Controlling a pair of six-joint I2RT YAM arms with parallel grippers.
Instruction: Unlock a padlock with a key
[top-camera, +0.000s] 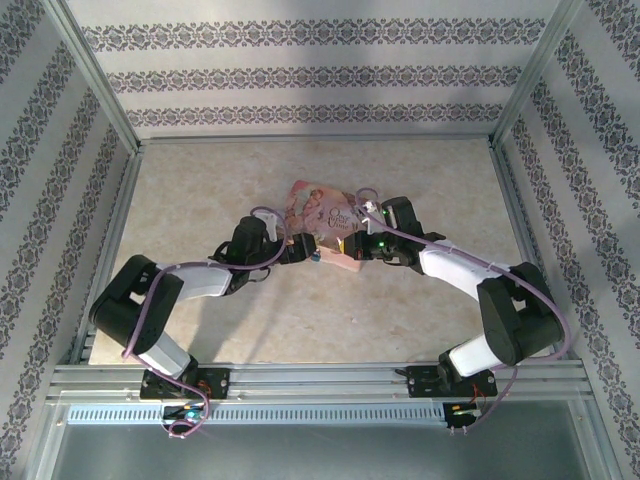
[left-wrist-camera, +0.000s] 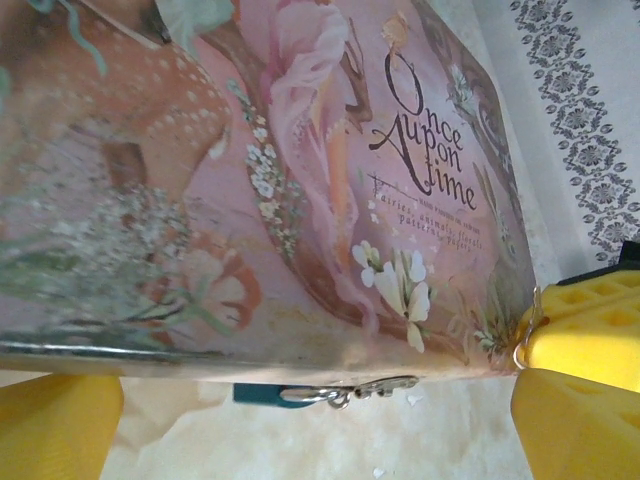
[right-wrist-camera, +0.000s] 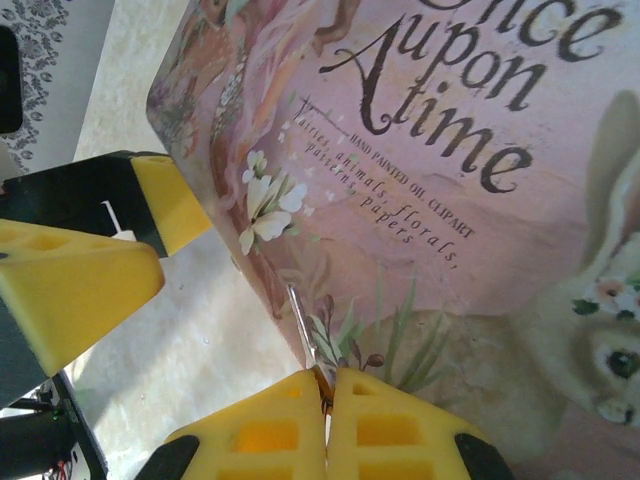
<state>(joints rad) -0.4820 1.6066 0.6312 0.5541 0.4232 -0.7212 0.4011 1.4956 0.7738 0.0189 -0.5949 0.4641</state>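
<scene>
The padlock (left-wrist-camera: 300, 394), a tiny lock with a blue body and silvery shackle, hangs at the lower edge of the pink illustrated box (left-wrist-camera: 300, 180) and shows as a blue speck (top-camera: 315, 257) from above. My left gripper (left-wrist-camera: 318, 425) is open; its yellow fingers (left-wrist-camera: 60, 420) stand wide on either side of the padlock without touching it. My right gripper (right-wrist-camera: 327, 400) is shut on the key (right-wrist-camera: 305, 325), a thin metal sliver that sticks out of the fingertips and lies against the corner of the box. From above, the left gripper (top-camera: 303, 252) and right gripper (top-camera: 352, 246) meet at the near edge of the box (top-camera: 325, 212).
The box lies on a pale marbled tabletop (top-camera: 220, 190) fenced by a metal frame and patterned walls. In the left wrist view the right gripper's yellow fingers (left-wrist-camera: 590, 325) sit at the box's right corner. In the right wrist view the left gripper's fingers (right-wrist-camera: 75, 285) crowd the left side.
</scene>
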